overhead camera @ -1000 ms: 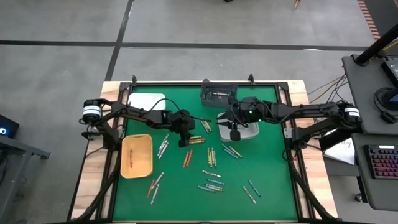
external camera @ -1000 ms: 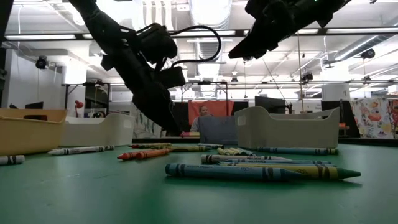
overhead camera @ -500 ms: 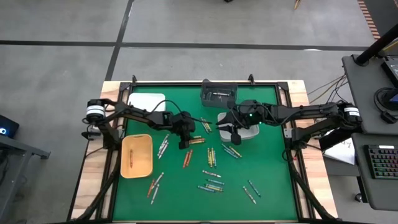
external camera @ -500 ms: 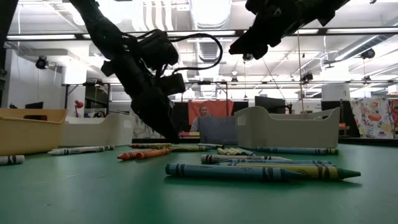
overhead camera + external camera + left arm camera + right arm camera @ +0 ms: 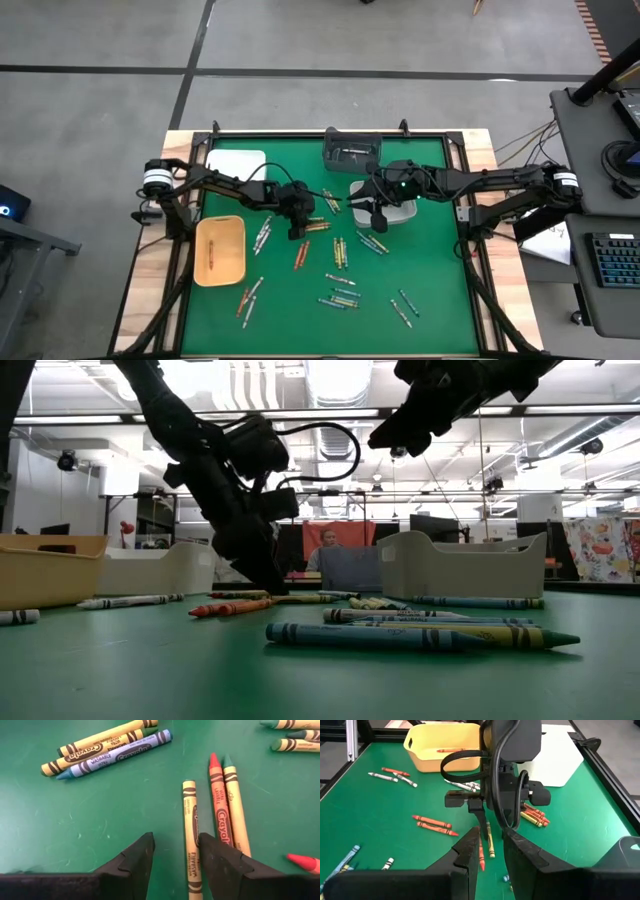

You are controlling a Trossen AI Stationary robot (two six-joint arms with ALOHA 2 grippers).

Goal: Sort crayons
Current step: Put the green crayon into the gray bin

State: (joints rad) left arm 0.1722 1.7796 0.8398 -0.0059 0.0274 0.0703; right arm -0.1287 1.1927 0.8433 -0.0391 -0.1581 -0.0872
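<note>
Many crayons lie scattered flat on the green table (image 5: 420, 270). My left gripper (image 5: 175, 855) is open and slants down close over the mat at mid-table (image 5: 297, 232). A yellow-brown crayon (image 5: 190, 830) lies lengthwise in its gap, close to one finger. A red crayon (image 5: 219, 805) and a tan one (image 5: 236, 810) lie just outside that finger. My right gripper (image 5: 491, 852) hangs high over the white bin (image 5: 395, 213), open, with nothing between its fingers. My left gripper's fingers stand on either side of the yellow-brown crayon's near end (image 5: 192, 870), coming slanting down and lying along it. The crayon lies flat on the mat. I cannot tell whether the finger (image 5: 220, 865) beside it touches it.
A yellow tray (image 5: 220, 250) holding an orange crayon sits at the left, a white tray (image 5: 235, 160) at the far left, and a dark bin (image 5: 352, 152) at the far middle. More crayons lie toward the near edge (image 5: 340, 295). In the low view a person shows in the room behind.
My left gripper has sunk a little toward the crayons on the mat. The crayons have stayed where they were.
</note>
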